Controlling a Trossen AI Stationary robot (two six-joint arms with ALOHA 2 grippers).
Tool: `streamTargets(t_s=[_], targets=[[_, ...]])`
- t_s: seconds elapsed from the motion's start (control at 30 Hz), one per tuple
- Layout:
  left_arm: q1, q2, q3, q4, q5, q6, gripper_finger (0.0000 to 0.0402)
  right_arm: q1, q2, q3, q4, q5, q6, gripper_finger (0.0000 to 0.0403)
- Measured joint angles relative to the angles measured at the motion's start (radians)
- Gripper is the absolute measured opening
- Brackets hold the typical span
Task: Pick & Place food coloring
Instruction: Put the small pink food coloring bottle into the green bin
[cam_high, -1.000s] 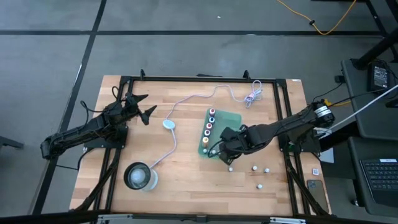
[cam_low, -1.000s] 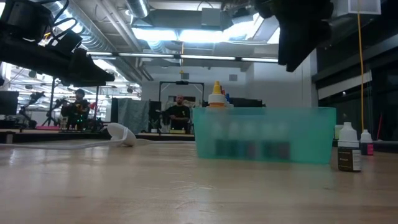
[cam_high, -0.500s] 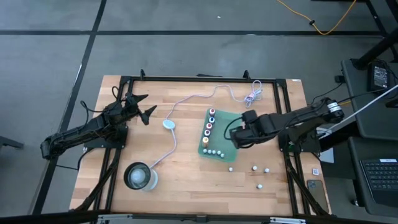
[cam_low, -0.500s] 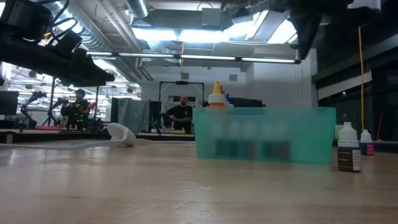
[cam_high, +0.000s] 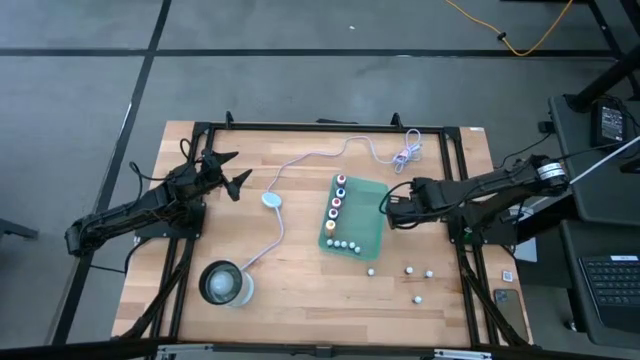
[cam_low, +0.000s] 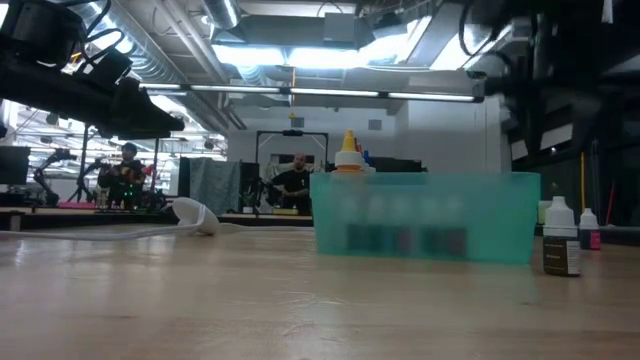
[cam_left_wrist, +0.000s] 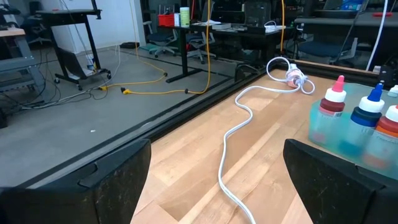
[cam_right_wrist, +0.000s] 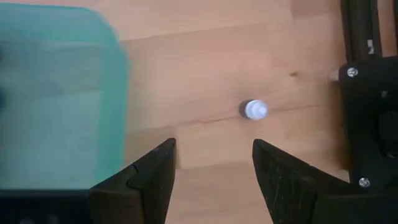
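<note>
The food coloring bottles show as small dots in the high view. A column (cam_high: 336, 203) and a row (cam_high: 342, 243) stand in the green tray (cam_high: 365, 222), and several loose ones (cam_high: 409, 268) stand on the wood near the table's right near corner. My right gripper (cam_high: 388, 208) hovers open over the tray's right edge. In its wrist view the open fingers (cam_right_wrist: 214, 168) look down past the tray (cam_right_wrist: 59, 99) at one white-capped bottle (cam_right_wrist: 255, 109) on the wood. My left gripper (cam_high: 233, 170) waits open at the table's left. Its wrist view (cam_left_wrist: 214, 186) shows red (cam_left_wrist: 334, 99) and blue (cam_left_wrist: 373, 106) bottles.
A pale-blue puck (cam_high: 271, 199) lies on a white cable that runs to a coiled bundle (cam_high: 405, 155) near the far edge. A round glass container (cam_high: 224, 284) stands near the left near corner. Black frame rails (cam_high: 460, 180) border the table. The low view shows the tray (cam_low: 425, 215) and loose bottles (cam_low: 560, 240).
My right gripper has drawn back from the tray's near end toward the table's right and far edges, and it has left the low view's middle. The row of bottles at the tray's near end has come into sight.
</note>
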Motion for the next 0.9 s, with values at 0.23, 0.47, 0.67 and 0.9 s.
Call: streamTargets(t_s=[0.23, 0.47, 0.67, 0.9], targets=[[0.0, 0.0, 0.0, 0.0, 0.0, 0.0, 0.0361, -0.082, -0.012, -0.129, 0.083, -0.045, -0.008, 0.0213], [0.0, 0.0, 0.0, 0.0, 0.0, 0.0, 0.0361, -0.134, -0.012, -0.19, 0.127, -0.061, 0.0, 0.0213], [0.0, 0.0, 0.0, 0.0, 0.0, 0.0, 0.0361, -0.167, -0.012, -0.243, 0.162, -0.094, 0.019, 0.0213], [0.0, 0.0, 0.0, 0.0, 0.0, 0.0, 0.0361, -0.181, -0.012, -0.305, 0.261, -0.129, 0.02, 0.0212]])
